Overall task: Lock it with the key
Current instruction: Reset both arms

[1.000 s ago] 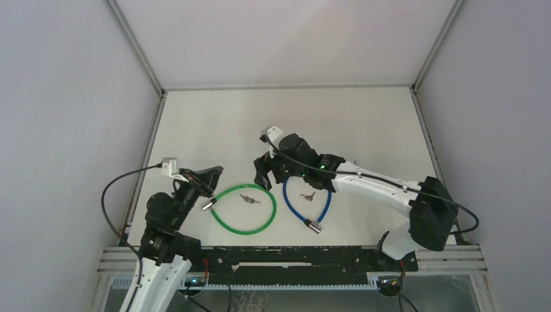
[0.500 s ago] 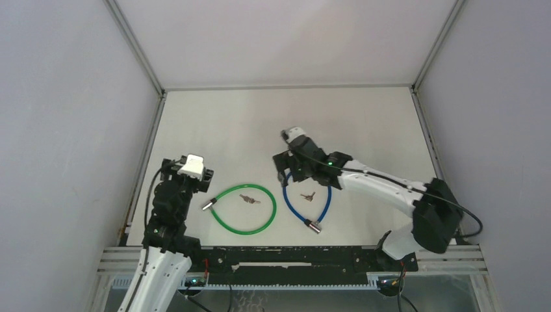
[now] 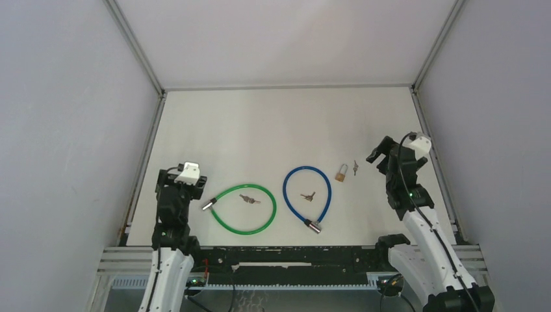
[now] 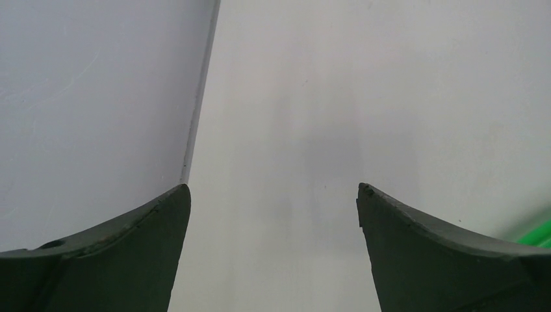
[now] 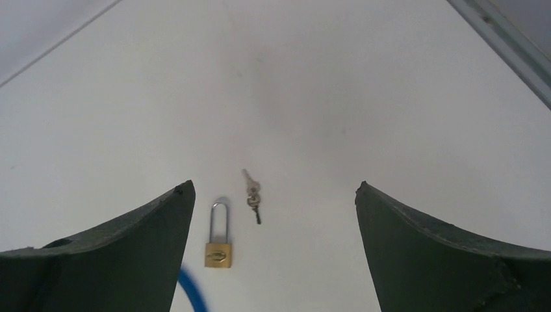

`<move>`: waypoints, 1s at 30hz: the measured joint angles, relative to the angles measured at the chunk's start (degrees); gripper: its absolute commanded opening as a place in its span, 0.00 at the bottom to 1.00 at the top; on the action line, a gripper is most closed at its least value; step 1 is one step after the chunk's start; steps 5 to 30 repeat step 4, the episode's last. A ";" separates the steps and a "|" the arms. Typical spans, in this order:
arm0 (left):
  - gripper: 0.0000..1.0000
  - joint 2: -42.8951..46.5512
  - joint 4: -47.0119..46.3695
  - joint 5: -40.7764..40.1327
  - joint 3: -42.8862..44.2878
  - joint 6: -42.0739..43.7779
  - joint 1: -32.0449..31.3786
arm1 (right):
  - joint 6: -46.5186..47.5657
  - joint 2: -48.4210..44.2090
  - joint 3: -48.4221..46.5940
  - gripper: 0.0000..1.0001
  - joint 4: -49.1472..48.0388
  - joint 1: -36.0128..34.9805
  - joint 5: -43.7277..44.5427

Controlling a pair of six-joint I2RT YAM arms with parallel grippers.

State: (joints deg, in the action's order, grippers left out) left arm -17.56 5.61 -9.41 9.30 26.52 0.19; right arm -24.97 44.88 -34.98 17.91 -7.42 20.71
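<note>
The keys (image 5: 252,194) lie flat on the tabletop (image 5: 364,97) just beside the brass padlock (image 5: 219,237), not touching it, on the padlock's side toward the right arm. Both sit ahead of the right claw (image 5: 273,188), which is released, jaws spread wide and empty. The keys' long axis runs roughly along the claw's forward line, parallel to the padlock. The left claw (image 4: 273,187), also released, sits well away from the padlock, beyond the blue cable lock (image 3: 307,195) and the green cable lock (image 3: 243,208). The right arm looks better placed to pick up the keys.
</note>
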 measured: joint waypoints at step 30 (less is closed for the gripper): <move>1.00 0.07 -0.90 0.63 0.00 0.00 1.92 | -2.75 -1.36 4.20 0.99 -1.55 0.33 5.66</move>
